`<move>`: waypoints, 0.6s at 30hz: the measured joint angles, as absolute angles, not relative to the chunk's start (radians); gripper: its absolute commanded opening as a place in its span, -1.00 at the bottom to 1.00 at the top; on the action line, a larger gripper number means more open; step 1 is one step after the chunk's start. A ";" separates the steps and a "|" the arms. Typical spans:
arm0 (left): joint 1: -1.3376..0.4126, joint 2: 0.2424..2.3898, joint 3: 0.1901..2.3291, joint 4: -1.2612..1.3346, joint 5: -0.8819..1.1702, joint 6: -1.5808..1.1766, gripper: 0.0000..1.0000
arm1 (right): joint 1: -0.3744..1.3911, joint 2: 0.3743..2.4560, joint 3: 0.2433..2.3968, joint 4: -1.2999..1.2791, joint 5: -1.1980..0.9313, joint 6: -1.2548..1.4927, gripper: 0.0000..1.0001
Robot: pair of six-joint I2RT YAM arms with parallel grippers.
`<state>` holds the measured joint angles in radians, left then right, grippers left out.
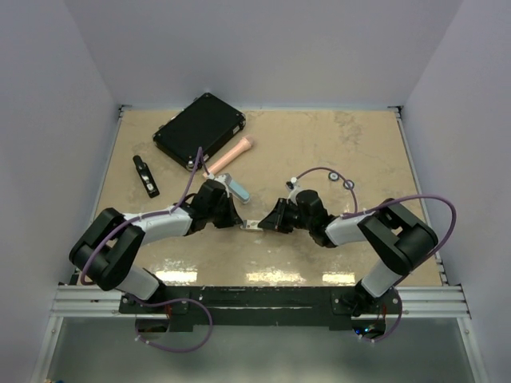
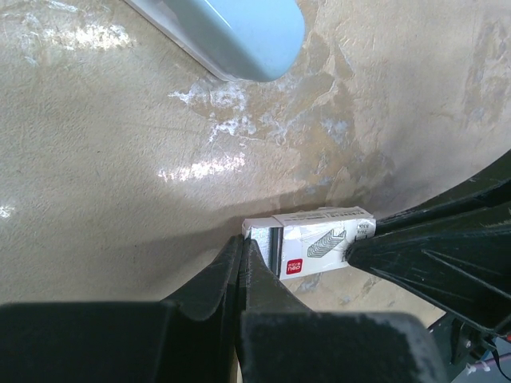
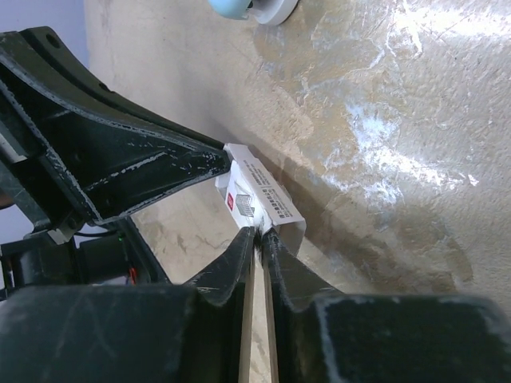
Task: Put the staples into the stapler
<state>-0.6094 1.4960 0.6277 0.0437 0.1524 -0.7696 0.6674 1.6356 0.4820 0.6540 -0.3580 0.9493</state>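
A small white staple box hangs between my two grippers near the table's middle. My left gripper is shut on its left end, where a silvery inner part shows; I cannot tell whether that is the staples. The box has a thin end flap, and my right gripper is pinched shut on it. The light blue stapler lies just behind the left gripper, and its rounded end shows in the left wrist view. The right gripper faces the left one across the box.
A pink tube-like thing lies behind the blue stapler, beside a black case at the back left. A small black tool sits at the far left. Two small black rings lie right of centre, behind the right arm.
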 measured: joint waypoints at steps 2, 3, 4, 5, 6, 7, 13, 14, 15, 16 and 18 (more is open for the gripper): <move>-0.609 1.496 0.627 0.044 0.152 -0.773 -1.00 | 0.667 1.637 0.477 0.662 -0.358 0.955 -0.91; -0.609 1.496 0.627 0.045 0.152 -0.775 -1.00 | 0.666 1.637 0.475 0.667 -0.358 0.957 -0.95; -0.609 1.496 0.626 0.046 0.152 -0.776 -1.00 | 0.665 1.636 0.473 0.669 -0.358 0.958 -0.97; -0.609 1.496 0.624 0.048 0.153 -0.776 -1.00 | 0.663 1.636 0.470 0.671 -0.358 0.960 -0.98; -0.609 1.496 0.623 0.050 0.154 -0.778 -1.00 | 0.660 1.635 0.467 0.672 -0.358 0.960 -1.00; -0.610 1.496 0.621 0.054 0.155 -0.781 -1.00 | 0.655 1.633 0.463 0.672 -0.359 0.960 -1.00; -0.611 1.497 0.609 0.097 0.168 -0.805 -1.00 | 0.619 1.605 0.444 0.666 -0.371 0.953 -1.00; -0.611 1.499 0.609 0.103 0.170 -0.809 -1.00 | 0.612 1.600 0.441 0.664 -0.379 0.950 -1.00; -0.611 1.501 0.609 0.107 0.170 -0.812 -1.00 | 0.605 1.595 0.439 0.662 -0.383 0.948 -1.00; -0.611 1.504 0.609 0.111 0.170 -0.813 -1.00 | 0.596 1.589 0.435 0.657 -0.386 0.944 -1.00; -0.611 1.510 0.609 0.118 0.170 -0.820 -1.00 | 0.580 1.581 0.432 0.645 -0.393 0.937 -1.00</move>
